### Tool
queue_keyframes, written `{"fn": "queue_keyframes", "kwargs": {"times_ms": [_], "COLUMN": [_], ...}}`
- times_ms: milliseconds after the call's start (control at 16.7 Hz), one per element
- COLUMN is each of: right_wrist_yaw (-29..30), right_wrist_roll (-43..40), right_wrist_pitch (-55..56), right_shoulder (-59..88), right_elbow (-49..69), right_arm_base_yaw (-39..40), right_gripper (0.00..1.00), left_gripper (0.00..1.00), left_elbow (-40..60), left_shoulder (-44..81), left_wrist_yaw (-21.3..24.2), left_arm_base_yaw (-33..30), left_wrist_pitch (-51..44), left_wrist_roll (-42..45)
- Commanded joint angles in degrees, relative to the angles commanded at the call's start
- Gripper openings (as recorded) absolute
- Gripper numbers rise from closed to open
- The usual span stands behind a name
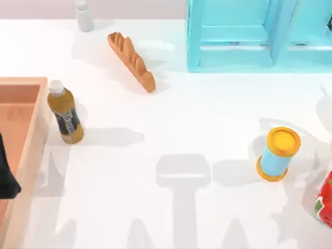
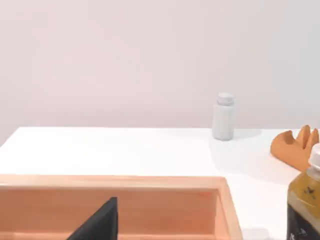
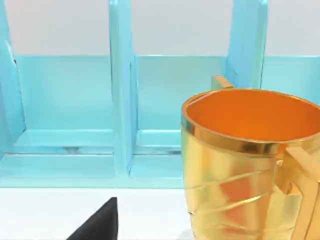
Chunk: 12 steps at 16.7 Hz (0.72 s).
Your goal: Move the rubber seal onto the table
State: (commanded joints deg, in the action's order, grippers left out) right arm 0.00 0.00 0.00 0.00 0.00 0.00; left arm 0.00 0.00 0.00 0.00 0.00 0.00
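Where the rubber seal lies cannot be told. The worktop (image 1: 171,119) is a flat, plain white slab. At its left edge sits a tan wooden tray (image 1: 32,150) with raised walls. The left tool (image 2: 97,225), a matte black wedge, hangs over the tray; open or closed cannot be told. Just beside the tray stands a brown tea bottle (image 1: 65,111). The right tool (image 3: 97,222), its state likewise untellable, faces a glossy gold mug (image 3: 245,165) and the light-blue shelf unit (image 3: 122,100).
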Motion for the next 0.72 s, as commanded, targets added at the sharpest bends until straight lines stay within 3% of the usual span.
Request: {"fn": "queue_keyframes", "kwargs": {"times_ms": [360, 720], "right_wrist_yaw": [0.0, 0.0], "right_wrist_roll": [0.0, 0.0], "right_wrist_pitch": [0.0, 0.0], "right_shoulder": [0.0, 0.0], "right_elbow": [0.0, 0.0], "right_arm_base_yaw": [0.0, 0.0], "right_gripper": [1.0, 1.0], "left_gripper": [1.0, 1.0], "left_elbow": [4.72, 24.81], "left_shoulder": [5.91, 30.62], "left_wrist_yaw": [-0.07, 0.25], "left_arm_base_yaw": [1.71, 7.11], "left_wrist_pitch": [-5.04, -24.96], "left_wrist_roll": [1.16, 5.23]}}
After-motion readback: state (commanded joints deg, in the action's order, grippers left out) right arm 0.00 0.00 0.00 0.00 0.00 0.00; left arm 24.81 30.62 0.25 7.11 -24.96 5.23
